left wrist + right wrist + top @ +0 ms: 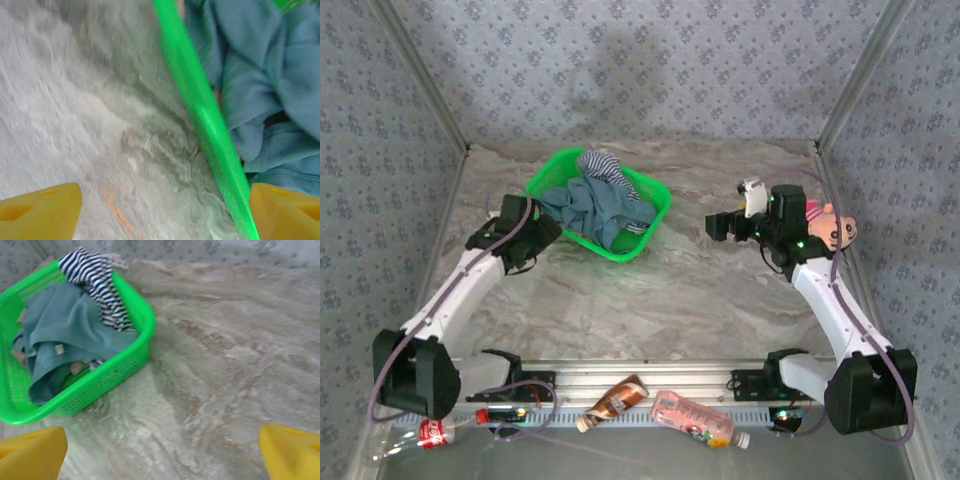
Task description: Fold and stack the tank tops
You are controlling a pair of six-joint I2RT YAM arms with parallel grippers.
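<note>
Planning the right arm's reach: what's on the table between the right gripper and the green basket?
Nothing. Just bare marbled table lies between the right gripper and the green basket; the top external and right wrist views both show that stretch bare.

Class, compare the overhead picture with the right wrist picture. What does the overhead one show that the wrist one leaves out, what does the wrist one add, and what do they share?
The overhead view gives a pink plush toy behind the right arm, plus a brown bottle and a pink bottle at the near edge. The right wrist view adds a small pale label on the teal top and the yellow fingertips of the right gripper, wide apart. Both share the green basket, the teal top, the striped top draped over its rim, and the marbled table.
</note>
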